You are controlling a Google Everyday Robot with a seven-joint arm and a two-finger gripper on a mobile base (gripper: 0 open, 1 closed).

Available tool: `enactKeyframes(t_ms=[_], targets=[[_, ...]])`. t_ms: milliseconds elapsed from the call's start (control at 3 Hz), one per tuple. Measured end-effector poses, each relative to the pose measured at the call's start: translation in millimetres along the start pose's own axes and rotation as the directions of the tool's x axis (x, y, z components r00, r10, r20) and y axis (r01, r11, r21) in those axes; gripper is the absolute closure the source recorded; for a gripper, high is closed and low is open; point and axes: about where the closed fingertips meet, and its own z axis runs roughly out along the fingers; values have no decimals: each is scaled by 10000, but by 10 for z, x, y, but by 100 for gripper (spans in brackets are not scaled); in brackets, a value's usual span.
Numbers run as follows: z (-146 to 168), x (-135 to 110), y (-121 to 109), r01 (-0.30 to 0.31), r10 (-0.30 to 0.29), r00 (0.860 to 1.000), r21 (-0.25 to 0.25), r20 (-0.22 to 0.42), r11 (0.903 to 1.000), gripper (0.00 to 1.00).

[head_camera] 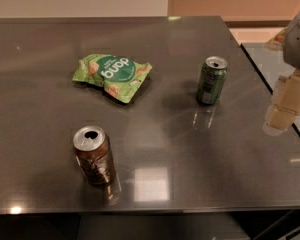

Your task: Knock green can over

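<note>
The green can [211, 80] stands upright on the dark table [190, 154], right of centre, with a silver open top and pale markings on its side. My gripper [285, 106] is at the right edge of the view, pale cream coloured, to the right of the green can and a little nearer than it, apart from it. It touches nothing.
A brown can [93, 155] stands upright at the front left. A flat light-green snack bag [112, 75] lies at the back, left of the green can. The table's right edge runs just past my gripper; a second glossy surface [270, 59] lies beyond.
</note>
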Motion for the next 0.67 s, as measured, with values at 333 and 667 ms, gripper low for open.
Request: enactKeyframes(t_ms=[333, 667], targets=[[0, 0, -1, -1, 1, 10000, 1, 1, 10000, 0], [102, -1, -176, -358, 359, 9994, -224, 21, 9991, 0]])
